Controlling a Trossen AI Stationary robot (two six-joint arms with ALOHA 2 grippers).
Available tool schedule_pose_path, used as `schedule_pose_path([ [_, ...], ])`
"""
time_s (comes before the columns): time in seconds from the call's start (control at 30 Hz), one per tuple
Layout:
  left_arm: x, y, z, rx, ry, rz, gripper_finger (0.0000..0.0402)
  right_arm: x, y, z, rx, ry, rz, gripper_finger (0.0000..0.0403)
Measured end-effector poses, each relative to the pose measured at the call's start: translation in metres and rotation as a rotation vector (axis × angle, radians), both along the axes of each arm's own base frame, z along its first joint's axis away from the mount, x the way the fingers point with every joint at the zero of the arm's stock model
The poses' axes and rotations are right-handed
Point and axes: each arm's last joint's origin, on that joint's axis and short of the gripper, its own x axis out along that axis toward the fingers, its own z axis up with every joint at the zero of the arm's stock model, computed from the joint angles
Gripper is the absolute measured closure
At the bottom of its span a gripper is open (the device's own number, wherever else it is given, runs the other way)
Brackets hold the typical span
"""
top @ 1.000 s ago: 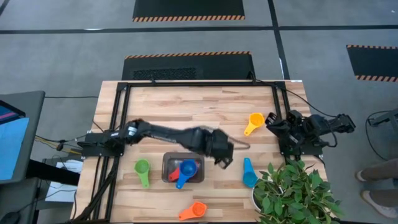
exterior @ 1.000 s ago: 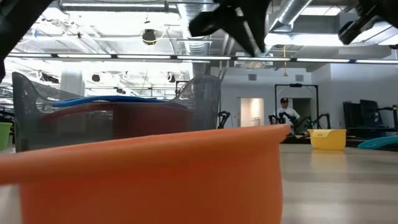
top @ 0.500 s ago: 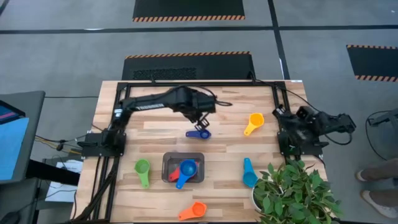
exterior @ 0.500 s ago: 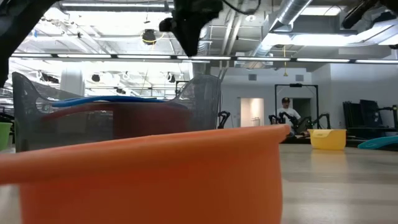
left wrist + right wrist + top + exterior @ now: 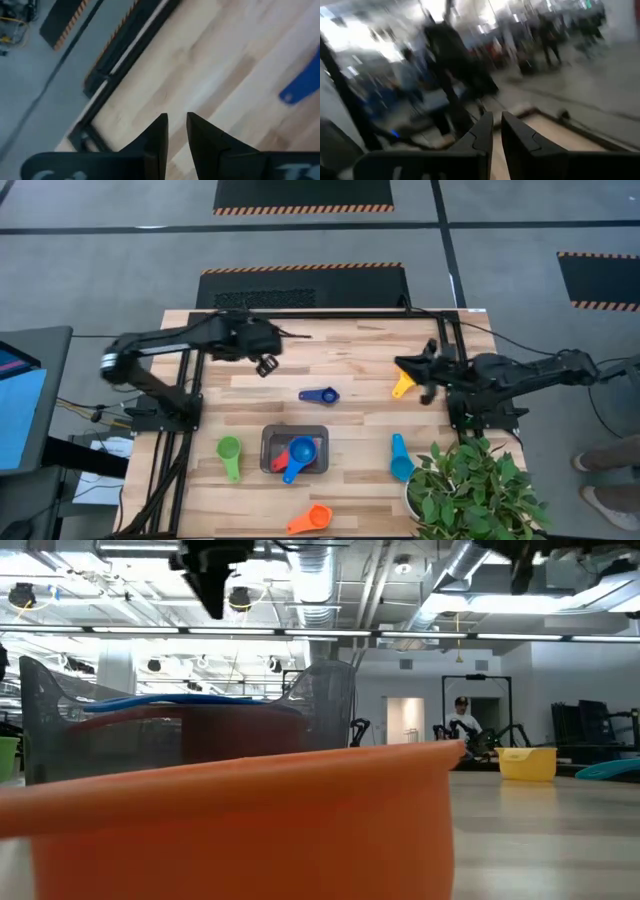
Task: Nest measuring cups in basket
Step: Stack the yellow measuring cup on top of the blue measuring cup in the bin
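Pulling back toward the far left of the bench [image 5: 350, 350], the left hand [image 5: 265, 365] has left the dark blue cup [image 5: 318, 395] lying just behind the basket [image 5: 294, 450] instead of in it; its fingers [image 5: 159, 131] stand nearly together with a thin gap and hold nothing. So that cup is not yet nested, and only the red cup [image 5: 279, 459] and blue cup [image 5: 298, 454] sit inside the basket. The right hand [image 5: 412, 370] has reached out over the yellow cup [image 5: 404, 383], its fingers [image 5: 484, 131] also nearly together and empty. The green cup [image 5: 229, 453], light blue cup [image 5: 399, 457] and orange cup [image 5: 312, 519] lie around the basket. The low view is mostly blocked by the orange cup, and the right wrist view is too smeared to read.
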Motion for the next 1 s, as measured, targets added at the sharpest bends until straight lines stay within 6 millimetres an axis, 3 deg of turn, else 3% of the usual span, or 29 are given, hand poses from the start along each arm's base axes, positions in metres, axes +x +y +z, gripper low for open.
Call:
schedule_pose_path([
  [0.1, -0.013, -0.003, -0.013, 0.0, -0.19, -0.05, 0.034, 0.016, -0.008, -0.004, 0.082, 0.178, -0.115, 0.0339],
  [0.23, -0.022, -0.006, -0.034, 0.002, -0.372, -0.123, 0.034, 0.025, -0.026, -0.012, 0.341, 0.348, -0.307, 0.0339],
  [0.37, -0.026, -0.002, -0.053, -0.014, -0.448, -0.137, 0.034, 0.025, -0.038, -0.022, 0.541, 0.515, -0.421, 0.0339],
  [0.6, -0.016, 0.006, -0.06, -0.069, -0.507, -0.208, 0.034, 0.018, -0.052, -0.043, 0.812, 0.708, -0.567, 0.0339],
  [0.77, -0.013, 0.009, -0.06, -0.059, -0.529, -0.193, 0.034, 0.025, -0.057, -0.055, 0.836, 0.783, -0.612, 0.0339],
  [1.0, -0.014, 0.009, -0.061, -0.064, -0.513, -0.194, 0.034, 0.038, -0.069, -0.068, 0.731, 0.905, -0.602, 0.0339],
])
